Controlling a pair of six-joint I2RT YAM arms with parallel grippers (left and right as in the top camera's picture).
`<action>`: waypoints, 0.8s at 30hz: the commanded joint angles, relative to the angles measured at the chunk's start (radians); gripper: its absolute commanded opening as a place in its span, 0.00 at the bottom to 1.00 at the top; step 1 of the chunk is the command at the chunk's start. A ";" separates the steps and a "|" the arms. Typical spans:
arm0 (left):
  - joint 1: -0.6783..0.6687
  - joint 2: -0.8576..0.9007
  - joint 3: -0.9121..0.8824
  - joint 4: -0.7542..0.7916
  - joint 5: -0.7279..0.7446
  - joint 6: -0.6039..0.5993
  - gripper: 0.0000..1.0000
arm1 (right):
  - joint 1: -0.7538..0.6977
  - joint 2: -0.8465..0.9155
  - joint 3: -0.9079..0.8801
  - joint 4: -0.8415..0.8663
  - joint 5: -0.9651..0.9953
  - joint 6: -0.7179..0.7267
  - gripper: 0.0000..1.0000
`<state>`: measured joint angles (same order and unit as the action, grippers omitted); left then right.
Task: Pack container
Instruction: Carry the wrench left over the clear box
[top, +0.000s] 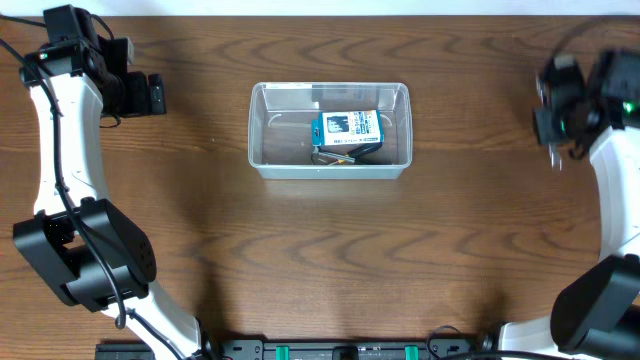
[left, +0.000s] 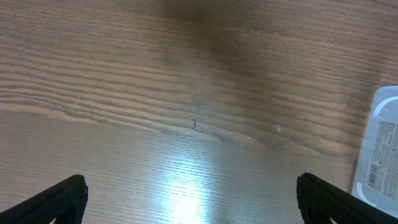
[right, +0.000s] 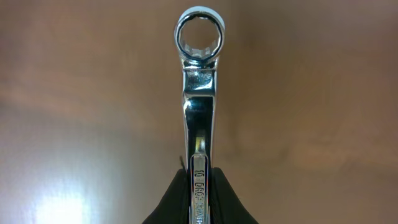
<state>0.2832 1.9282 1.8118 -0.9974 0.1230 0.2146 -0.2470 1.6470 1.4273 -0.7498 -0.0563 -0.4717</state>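
Observation:
The container, a clear rectangular tub, stands at the table's middle; its corner shows at the right edge of the left wrist view. My right gripper is shut on the shank of a chrome ring wrench, whose ring end points away from the fingers, above bare wood. Overhead, that gripper hangs far right of the tub. My left gripper is at the far left, open, and its fingers stand wide over the wood with nothing between them.
Inside the tub lies a small blue-and-white box with a metal piece partly under it. Both arms' white links and black bases run down the left and right sides of the brown wooden table.

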 joint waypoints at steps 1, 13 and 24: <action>0.002 0.007 -0.008 -0.003 -0.012 0.010 0.98 | 0.091 0.003 0.119 0.048 -0.037 0.010 0.01; 0.002 0.007 -0.008 -0.003 -0.012 0.010 0.98 | 0.466 0.015 0.180 0.366 -0.113 -0.055 0.01; 0.002 0.007 -0.008 -0.003 -0.012 0.010 0.98 | 0.642 0.109 0.180 0.360 -0.167 -0.194 0.01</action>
<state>0.2832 1.9282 1.8118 -0.9974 0.1230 0.2146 0.3744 1.7283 1.5890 -0.3878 -0.1802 -0.6144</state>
